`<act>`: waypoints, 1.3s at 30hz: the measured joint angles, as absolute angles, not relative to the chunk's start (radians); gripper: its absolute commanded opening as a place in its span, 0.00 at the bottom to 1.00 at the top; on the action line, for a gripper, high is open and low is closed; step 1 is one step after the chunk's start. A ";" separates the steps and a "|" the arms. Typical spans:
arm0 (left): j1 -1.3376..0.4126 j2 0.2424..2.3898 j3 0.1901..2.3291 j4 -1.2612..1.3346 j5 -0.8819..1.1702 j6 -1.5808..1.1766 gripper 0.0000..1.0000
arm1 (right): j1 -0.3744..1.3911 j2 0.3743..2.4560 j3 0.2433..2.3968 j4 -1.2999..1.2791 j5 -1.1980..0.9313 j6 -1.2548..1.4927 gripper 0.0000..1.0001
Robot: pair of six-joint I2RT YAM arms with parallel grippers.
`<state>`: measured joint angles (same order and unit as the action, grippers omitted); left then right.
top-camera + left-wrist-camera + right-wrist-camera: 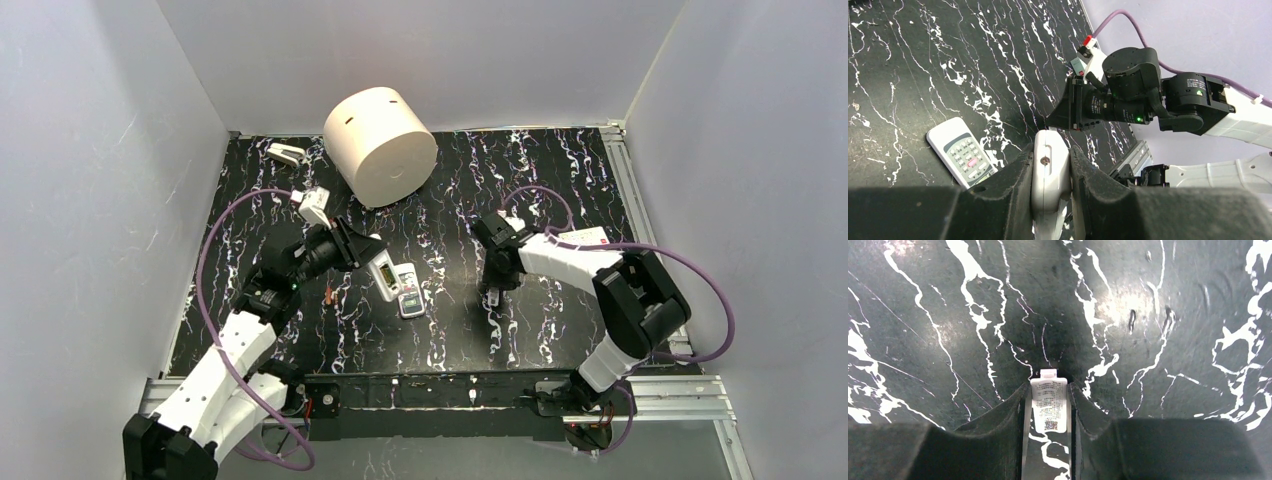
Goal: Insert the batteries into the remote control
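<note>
The tabletop (1148, 300) is a smooth black sheet veined in white like marble, with a soft sheen where light catches it. The right fingers (988, 440) and left fingers (998, 200) are black, matt and finely grained. The remote control (1050, 170) is smooth white plastic with one small metal screw head. The second remote (960, 157) is white plastic with a grey key panel. The cover piece (1049, 405) is white plastic under a printed paper label. The cylinder (380, 145) at the far edge looks cream, matt and smooth. Bare metal rails (660, 395) line the near edge.
</note>
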<state>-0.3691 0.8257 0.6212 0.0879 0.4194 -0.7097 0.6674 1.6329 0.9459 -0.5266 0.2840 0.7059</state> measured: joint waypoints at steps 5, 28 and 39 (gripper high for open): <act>-0.369 0.783 0.608 0.070 0.410 -0.708 0.00 | 0.669 1.584 0.894 -0.522 0.284 0.937 0.39; -0.369 0.702 0.579 0.028 0.395 -0.707 0.00 | 0.755 1.678 1.047 -0.710 0.408 0.974 0.72; -0.369 0.727 0.572 0.027 0.392 -0.707 0.00 | 0.757 1.774 1.124 -0.656 0.406 0.736 0.60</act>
<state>-0.3691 0.7269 0.5720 0.0273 0.3916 -0.7067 0.7570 1.7737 1.1236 -0.6559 0.4057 0.7357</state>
